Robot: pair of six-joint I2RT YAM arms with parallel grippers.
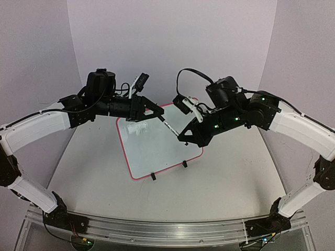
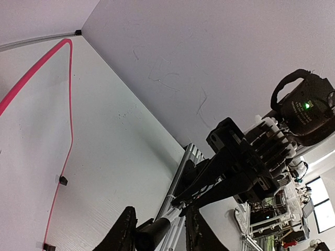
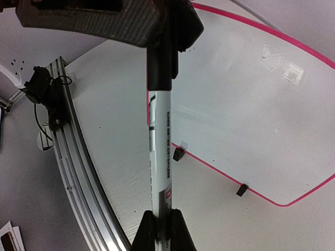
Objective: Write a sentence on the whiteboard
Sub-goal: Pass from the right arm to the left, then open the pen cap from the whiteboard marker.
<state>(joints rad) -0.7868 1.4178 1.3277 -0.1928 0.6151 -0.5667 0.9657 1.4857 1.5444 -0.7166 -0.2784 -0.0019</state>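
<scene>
Left arm reaches in from the left, left gripper (image 1: 155, 113) up over the far left part of the board. Its fingers (image 2: 124, 232) sit either side of the black cap (image 2: 152, 236) of a marker (image 1: 170, 128); can't tell if they're actually clamped on it or just around it. The marker is white-bodied and slants down to the right between the two grippers, in the air above the board. The whiteboard (image 1: 152, 151) lies mid-table, turned at an angle, with its pink-red frame (image 1: 172, 163) and two black clip feet (image 1: 153, 177) on the near edge. It rests on the grey table (image 1: 94, 157). The right gripper (image 1: 184, 137) is closed tight on the marker's lower end, over the board's right side
</scene>
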